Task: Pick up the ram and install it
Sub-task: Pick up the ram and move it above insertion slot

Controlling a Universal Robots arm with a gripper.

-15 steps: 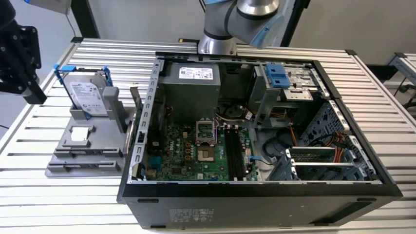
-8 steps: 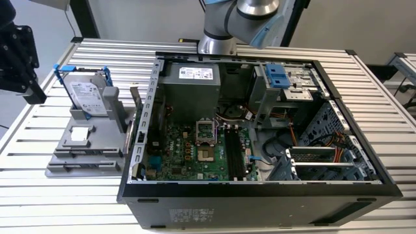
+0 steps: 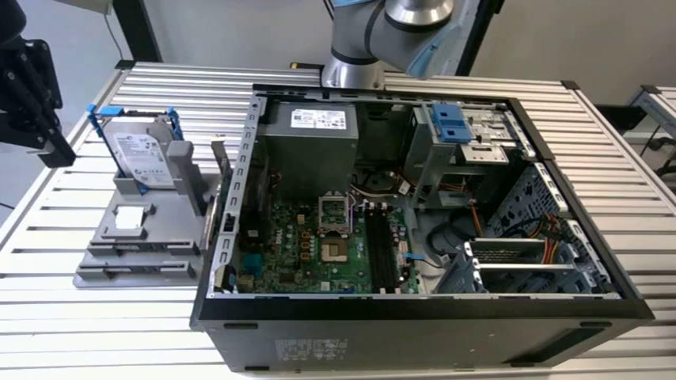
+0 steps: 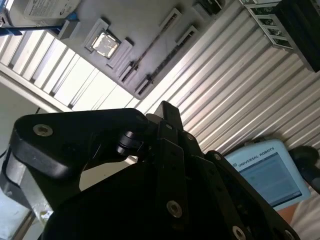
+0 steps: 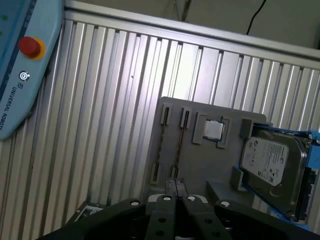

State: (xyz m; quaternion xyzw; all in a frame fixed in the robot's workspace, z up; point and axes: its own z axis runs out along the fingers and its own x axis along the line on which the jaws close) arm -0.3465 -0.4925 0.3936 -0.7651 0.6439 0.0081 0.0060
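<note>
The ram (image 5: 181,145) is a thin dark stick standing on edge in a slot of the grey holder tray (image 5: 200,160). In the second wrist view the ram (image 4: 151,45) shows in that same tray. My gripper (image 5: 175,186) hangs high above the tray and well apart from it, with its fingers pressed together and nothing between them. In the exterior view the gripper (image 3: 53,150) is the black shape at the exterior view's left, up over the tray (image 3: 138,237). The open computer case (image 3: 423,309) lies on its side, and the long black memory slots (image 3: 382,245) on its motherboard face up.
A silver hard drive (image 3: 142,154) in a blue frame stands at the back of the tray, and a square processor chip (image 5: 214,130) lies in front of it. A teach pendant (image 5: 20,70) rests on the ribbed aluminium table (image 5: 100,125). Cables and drive cages crowd the case.
</note>
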